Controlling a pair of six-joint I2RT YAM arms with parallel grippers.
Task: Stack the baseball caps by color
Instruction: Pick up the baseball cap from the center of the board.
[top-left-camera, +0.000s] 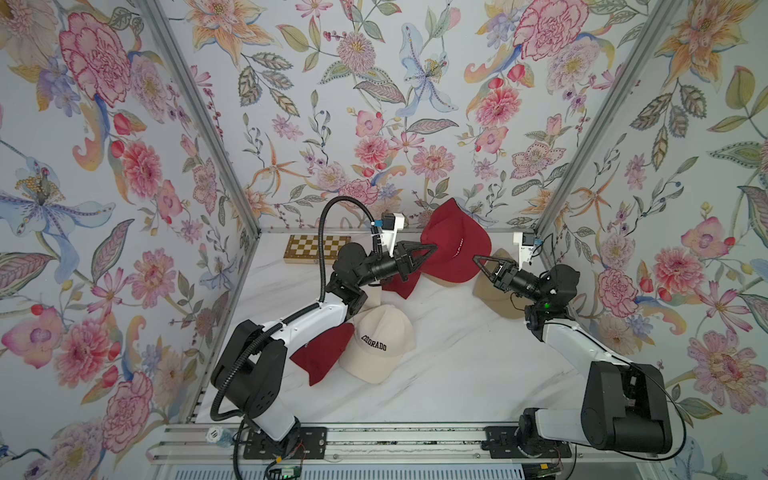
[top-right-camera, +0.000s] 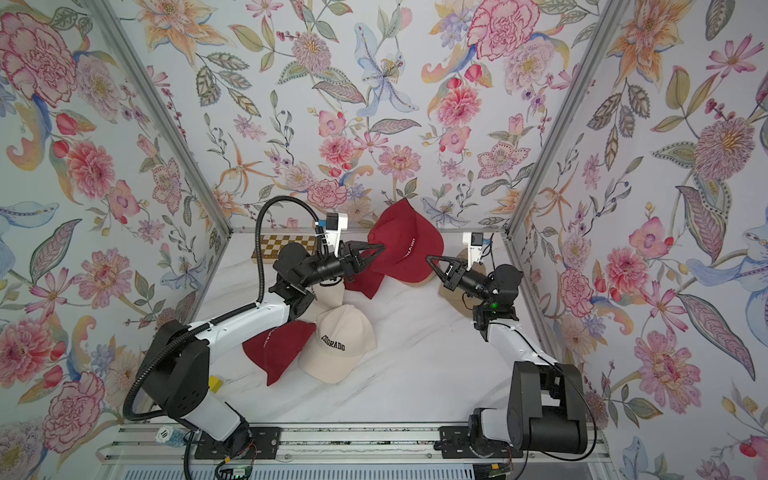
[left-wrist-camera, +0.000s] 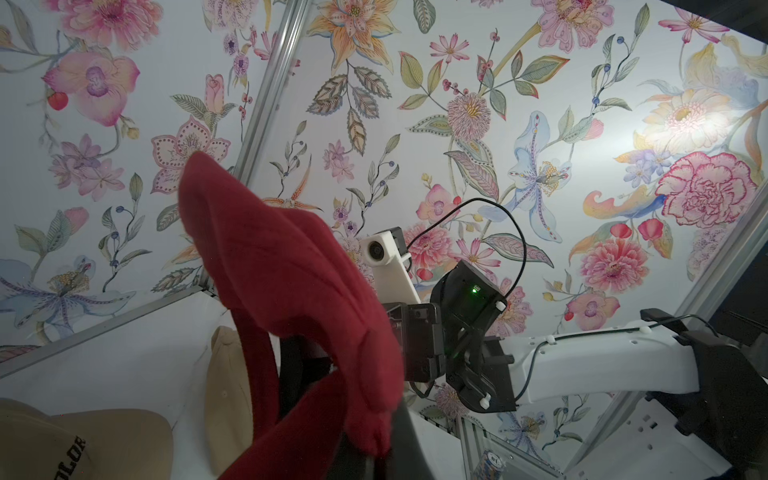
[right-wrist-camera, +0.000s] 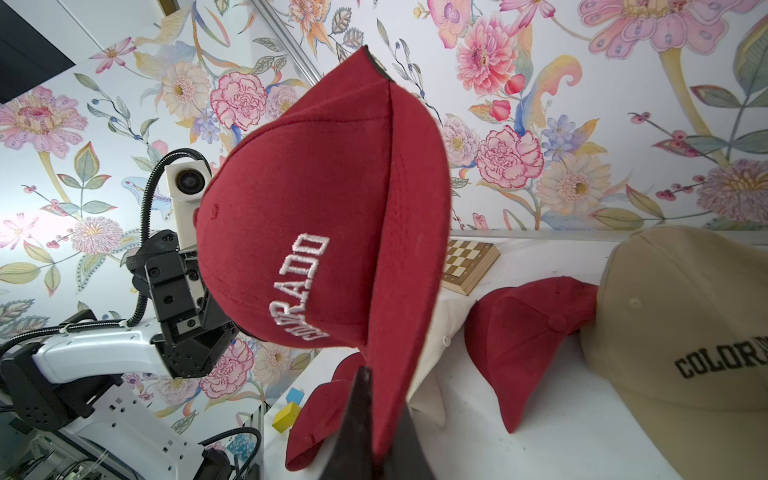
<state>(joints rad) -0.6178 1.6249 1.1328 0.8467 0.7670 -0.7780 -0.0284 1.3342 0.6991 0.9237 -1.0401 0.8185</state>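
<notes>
Your left gripper pinches the raised red cap at its left side; your right gripper, jaws together, touches its brim's right edge.

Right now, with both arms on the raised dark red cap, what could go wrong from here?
1. The left gripper and the right gripper are both shut on the raised dark red fabric baseball cap; if the arms pull apart, it may stretch or slip free.
2. The right gripper pinches only the brim's edge, so the cap could swing or drop once the left lets go.
3. A tan fabric cap lies on the table close by; a drop might mix colours.
</notes>
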